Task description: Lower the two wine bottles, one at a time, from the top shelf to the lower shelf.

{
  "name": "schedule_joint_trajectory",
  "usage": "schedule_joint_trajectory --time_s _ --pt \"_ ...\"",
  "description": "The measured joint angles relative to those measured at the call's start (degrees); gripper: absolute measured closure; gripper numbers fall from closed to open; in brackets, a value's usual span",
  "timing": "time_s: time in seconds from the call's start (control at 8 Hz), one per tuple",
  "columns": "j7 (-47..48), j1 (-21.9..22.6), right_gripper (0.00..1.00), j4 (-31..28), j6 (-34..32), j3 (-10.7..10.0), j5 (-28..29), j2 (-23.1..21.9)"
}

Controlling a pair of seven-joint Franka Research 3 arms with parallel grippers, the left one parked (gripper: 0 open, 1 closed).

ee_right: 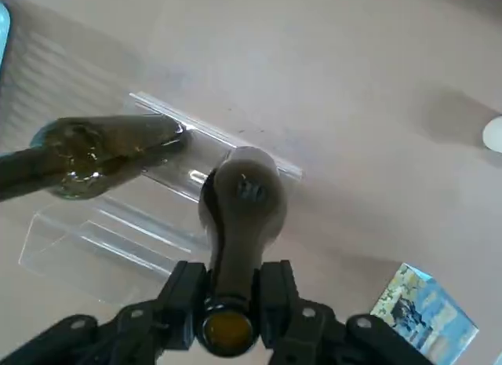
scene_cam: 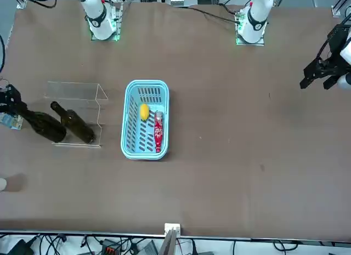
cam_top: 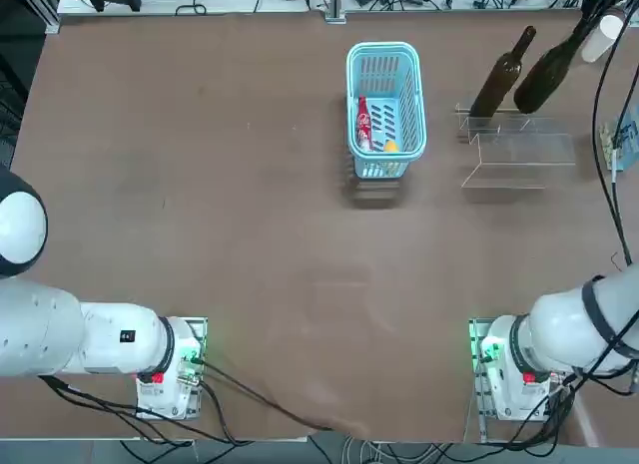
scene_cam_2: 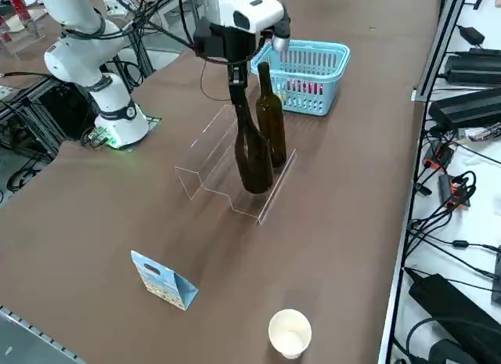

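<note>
Right wrist view: the right gripper (ee_right: pixel 229 302) pinches the neck of one wine bottle (ee_right: pixel 241 204) above the clear stand (scene_cam_2: pixel 227 164); the second bottle (scene_cam_2: pixel 271 113) stands beside it. Glass likely heavy, slippery, breakable; neck grip suits.

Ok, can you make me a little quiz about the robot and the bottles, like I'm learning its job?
1. True or false: the right gripper is shut on the neck of a dark olive-brown glass wine bottle.
2. What lies in the light-blue plastic basket? A: a red bottle and a small yellow thing. B: a paper cup. C: a wine bottle.
3. How many dark wine bottles are upright at the clear acrylic two-step stand?

Key: 1 true. 2 A. 3 two.
</note>
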Motion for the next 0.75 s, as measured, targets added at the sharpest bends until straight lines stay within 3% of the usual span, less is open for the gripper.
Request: schedule_joint_trajectory --time_s 0.75 --pt "-0.2 -0.1 0.6 0.1 0.9 0.0 0.1 1.9"
